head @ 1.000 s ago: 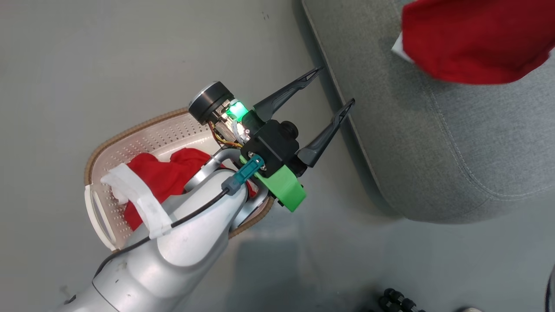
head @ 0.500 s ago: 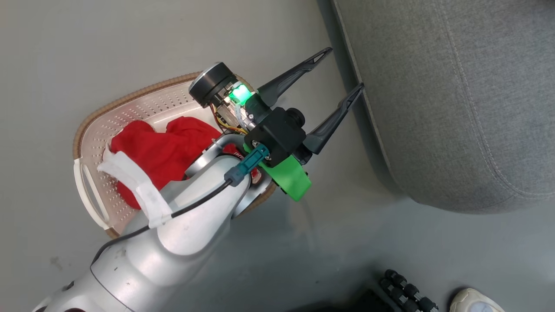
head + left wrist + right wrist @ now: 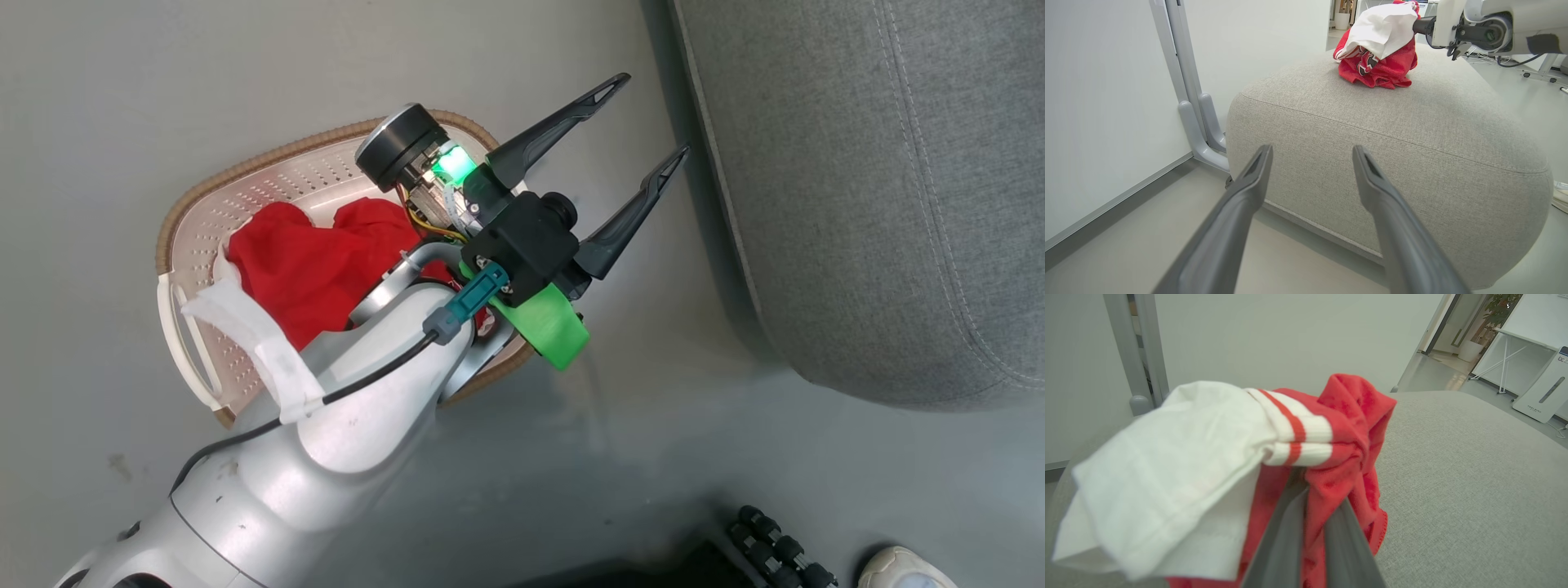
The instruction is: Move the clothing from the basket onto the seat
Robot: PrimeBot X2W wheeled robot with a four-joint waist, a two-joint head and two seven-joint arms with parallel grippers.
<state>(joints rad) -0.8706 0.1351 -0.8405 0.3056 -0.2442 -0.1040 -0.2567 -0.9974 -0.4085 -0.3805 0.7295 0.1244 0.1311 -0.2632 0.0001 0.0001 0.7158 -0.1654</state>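
The right gripper (image 3: 1308, 494) is pinched tight on a red and white garment (image 3: 1347, 428) that bunches around and ahead of its fingertips, apparently resting on the seat (image 3: 1461, 465) just below. The left gripper (image 3: 651, 116), spread wide and empty, points toward the seat. The remaining clothing (image 3: 310, 261) lies behind its fingers, under its wrist, in the basket (image 3: 277, 188), so this arm is nearer to it.
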